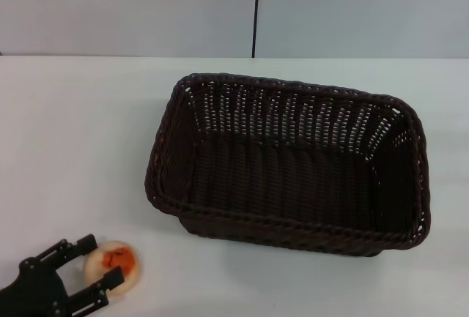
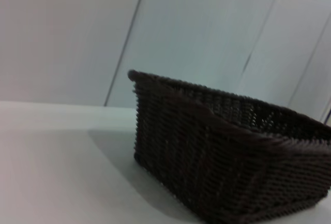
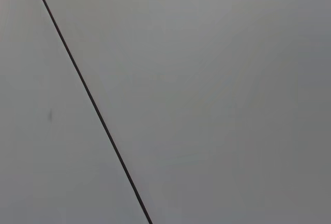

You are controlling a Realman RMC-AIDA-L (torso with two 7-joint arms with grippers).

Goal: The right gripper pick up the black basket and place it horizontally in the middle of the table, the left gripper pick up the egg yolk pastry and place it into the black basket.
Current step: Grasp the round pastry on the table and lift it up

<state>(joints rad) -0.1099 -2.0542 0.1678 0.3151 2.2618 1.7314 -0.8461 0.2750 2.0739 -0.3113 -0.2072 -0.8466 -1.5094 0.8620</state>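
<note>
On the white table (image 1: 73, 148), left gripper (image 1: 101, 261) fingers spread around the egg yolk pastry (image 1: 113, 264).

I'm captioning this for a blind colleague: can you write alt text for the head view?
The left gripper, fingers open, straddles the pastry at the table's near-left corner, orange cracked patch facing up. To the right, mid-table, the empty black basket lies lengthwise across the view. The right gripper is out of view.
</note>
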